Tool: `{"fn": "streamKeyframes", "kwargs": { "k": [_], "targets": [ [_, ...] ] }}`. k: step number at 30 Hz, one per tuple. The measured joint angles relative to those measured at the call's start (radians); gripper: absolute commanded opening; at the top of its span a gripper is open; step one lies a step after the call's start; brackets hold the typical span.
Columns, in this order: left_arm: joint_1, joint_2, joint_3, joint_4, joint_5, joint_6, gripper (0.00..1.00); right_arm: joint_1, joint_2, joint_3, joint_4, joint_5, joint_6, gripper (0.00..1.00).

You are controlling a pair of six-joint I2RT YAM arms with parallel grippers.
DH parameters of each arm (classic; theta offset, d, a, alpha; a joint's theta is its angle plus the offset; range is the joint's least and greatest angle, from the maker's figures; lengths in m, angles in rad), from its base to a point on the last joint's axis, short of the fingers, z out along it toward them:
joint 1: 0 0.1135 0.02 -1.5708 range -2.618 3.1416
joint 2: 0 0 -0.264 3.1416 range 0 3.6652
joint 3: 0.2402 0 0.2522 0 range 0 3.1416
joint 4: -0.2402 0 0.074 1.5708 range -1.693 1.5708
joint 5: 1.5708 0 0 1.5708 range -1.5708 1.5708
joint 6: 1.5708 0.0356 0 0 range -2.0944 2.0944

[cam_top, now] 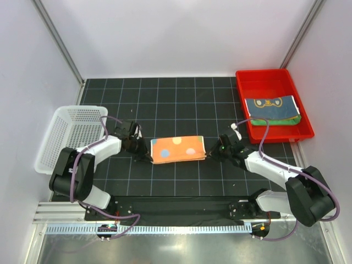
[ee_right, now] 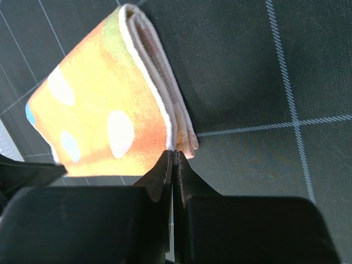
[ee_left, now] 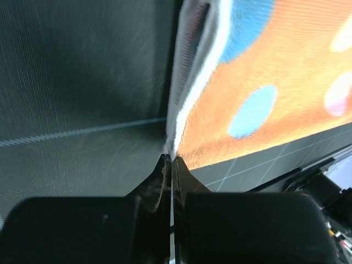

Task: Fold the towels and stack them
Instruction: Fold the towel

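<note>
The orange towel with pale yellow, pink and blue spots (cam_top: 177, 149) lies folded into a rectangle on the dark mat between my arms. My left gripper (cam_top: 147, 156) is shut at its near left corner; in the left wrist view the towel's white edge (ee_left: 181, 118) runs right into the closed fingertips (ee_left: 171, 159). My right gripper (cam_top: 209, 155) is shut at its near right corner; the folded layers (ee_right: 165, 104) meet its tips (ee_right: 172, 152). The tiger-face towel (cam_top: 270, 106) lies folded on the green towel (cam_top: 278, 122) in the red tray.
The red tray (cam_top: 247, 82) stands at the back right on the gridded mat (cam_top: 181, 99). A white mesh basket (cam_top: 71, 137) stands at the left beside my left arm. White walls close in the back and sides.
</note>
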Motion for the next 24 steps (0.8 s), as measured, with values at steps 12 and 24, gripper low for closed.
{"fn": "streamKeyframes", "kwargs": {
  "k": [12, 24],
  "targets": [
    [-0.010, 0.026, -0.052, 0.053, 0.026, -0.026, 0.04, 0.006, 0.014, -0.045, 0.012, 0.010, -0.035, 0.01],
    [-0.016, -0.021, -0.013, -0.042, -0.005, 0.024, 0.38, 0.005, -0.042, -0.009, -0.126, 0.096, -0.137, 0.35]
  ]
}}
